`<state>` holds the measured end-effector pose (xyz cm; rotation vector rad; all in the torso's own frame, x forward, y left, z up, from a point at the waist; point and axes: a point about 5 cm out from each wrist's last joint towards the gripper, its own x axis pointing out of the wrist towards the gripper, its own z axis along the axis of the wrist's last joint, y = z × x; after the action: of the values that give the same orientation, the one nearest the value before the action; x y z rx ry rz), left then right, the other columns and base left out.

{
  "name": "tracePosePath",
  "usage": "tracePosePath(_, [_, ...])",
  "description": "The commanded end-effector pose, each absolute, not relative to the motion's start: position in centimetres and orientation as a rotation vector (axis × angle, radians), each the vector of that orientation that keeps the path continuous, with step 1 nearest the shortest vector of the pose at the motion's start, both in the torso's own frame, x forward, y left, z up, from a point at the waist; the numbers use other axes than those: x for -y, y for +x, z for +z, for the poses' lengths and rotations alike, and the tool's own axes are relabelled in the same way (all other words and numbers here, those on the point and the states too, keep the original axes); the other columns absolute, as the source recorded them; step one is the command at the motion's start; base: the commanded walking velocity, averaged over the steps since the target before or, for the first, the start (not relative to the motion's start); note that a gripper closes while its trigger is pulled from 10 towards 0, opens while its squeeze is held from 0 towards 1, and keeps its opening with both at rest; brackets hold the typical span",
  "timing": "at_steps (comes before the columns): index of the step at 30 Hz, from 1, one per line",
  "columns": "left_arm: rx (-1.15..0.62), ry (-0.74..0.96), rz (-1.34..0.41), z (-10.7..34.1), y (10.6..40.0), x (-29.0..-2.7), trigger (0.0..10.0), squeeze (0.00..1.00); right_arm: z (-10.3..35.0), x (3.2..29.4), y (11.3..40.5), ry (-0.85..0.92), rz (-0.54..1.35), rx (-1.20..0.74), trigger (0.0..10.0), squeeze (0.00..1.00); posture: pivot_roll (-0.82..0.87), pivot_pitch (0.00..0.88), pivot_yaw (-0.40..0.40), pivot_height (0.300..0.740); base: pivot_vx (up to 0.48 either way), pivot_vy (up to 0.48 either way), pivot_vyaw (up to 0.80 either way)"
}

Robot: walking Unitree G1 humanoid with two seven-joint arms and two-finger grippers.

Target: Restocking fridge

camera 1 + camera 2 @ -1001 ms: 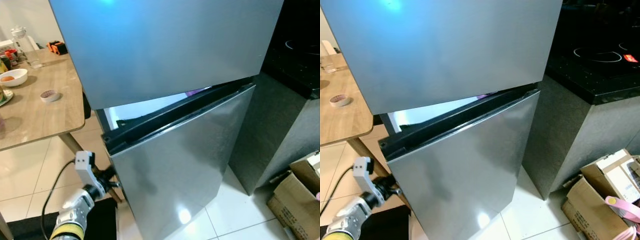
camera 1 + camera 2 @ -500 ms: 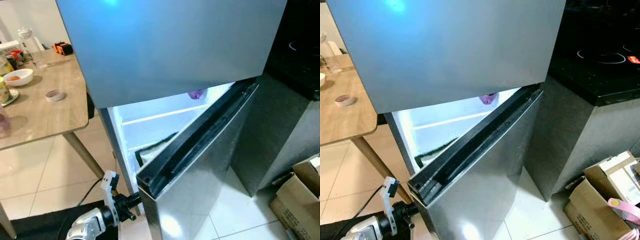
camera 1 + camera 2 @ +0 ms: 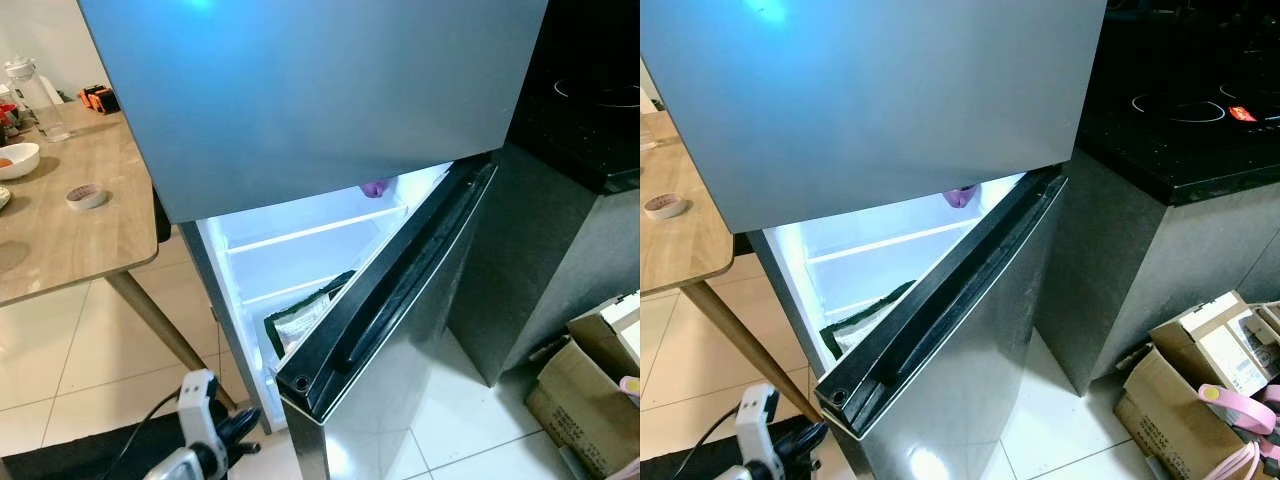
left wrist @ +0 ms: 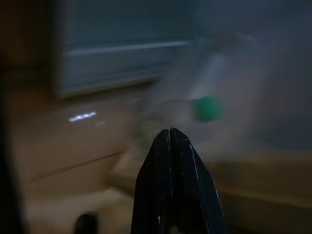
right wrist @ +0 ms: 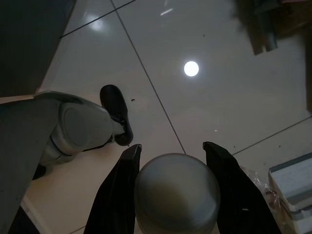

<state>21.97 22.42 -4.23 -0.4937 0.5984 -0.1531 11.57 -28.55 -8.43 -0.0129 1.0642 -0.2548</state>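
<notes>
- The right gripper (image 5: 171,161) hangs low over the tiled floor (image 5: 204,102), its two black fingers (image 5: 119,195) grasping a rounded grey-silver object (image 5: 176,192) between them; what that object is cannot be told.
- The left gripper (image 4: 170,134) has its fingers pressed together with nothing between them. It sits low at the robot's left, just beside the free corner of the lower fridge door (image 3: 400,330).
- That lower door stands swung open, its black inner rim facing up.
- Inside the lit fridge compartment (image 3: 300,255) a dark-edged packet (image 3: 300,318) leans on a lower shelf, and a small purple item (image 3: 376,187) sits at the top near the hinge side.
- The upper door (image 3: 320,90) is closed.
- On the wooden table (image 3: 70,240) at the left stand a white bowl (image 3: 18,159) with something orange in it, a roll of tape (image 3: 85,196) and a clear jar (image 3: 32,92).
- An open cardboard box (image 3: 1200,390) on the floor at the right holds a smaller printed box and a pink strap (image 3: 1240,410).
</notes>
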Motion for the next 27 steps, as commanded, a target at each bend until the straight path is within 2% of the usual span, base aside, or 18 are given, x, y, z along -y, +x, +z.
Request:
tracePosePath(1, [-0.633, -0.479, -0.048, -4.9, 20.8, -23.5, 10.0, 0.00, -8.5, 28.8, 11.1, -0.003, -0.291, -1.073, 10.0, 0.00, -0.10, 0.048, 0.016, 0.740, 0.000, 0.000, 0.00])
tracePosePath(3, [-0.685, -0.475, 0.097, -5.8, 19.5, -24.6, 10.0, 0.00, -8.5, 29.0, 11.0, -0.002, -0.319, -1.072, 10.0, 0.00, -0.10, 0.048, 0.016, 0.740, 0.000, 0.000, 0.00])
tracePosePath(6, [-0.712, -0.448, 0.139, -6.1, 18.9, -24.9, 10.0, 0.00, -8.4, 29.1, 11.0, -0.002, -0.325, -1.073, 10.0, 0.00, -0.10, 0.048, 0.016, 0.740, 0.000, 0.000, 0.00])
tracePosePath(9, [-0.825, -0.455, 0.224, -7.7, 16.0, -24.9, 10.0, 0.00, -8.3, 29.6, 10.9, -0.019, -0.342, -1.078, 10.0, 0.00, -0.10, 0.048, 0.016, 0.740, 0.000, 0.000, 0.00])
tracePosePath(19, [-0.927, -0.480, 0.284, -9.3, 13.2, -23.8, 10.0, 0.00, -8.2, 29.7, 10.9, -0.023, -0.339, -1.081, 10.0, 0.00, -0.10, 0.052, 0.015, 0.740, -0.363, 0.000, 0.00])
tracePosePath(27, [-0.969, -0.490, 0.281, -9.8, 12.4, -22.9, 10.0, 0.00, -8.3, 29.5, 10.9, -0.024, -0.328, -1.084, 10.0, 0.00, -0.10, 0.055, 0.014, 0.740, -0.473, 0.000, 0.00])
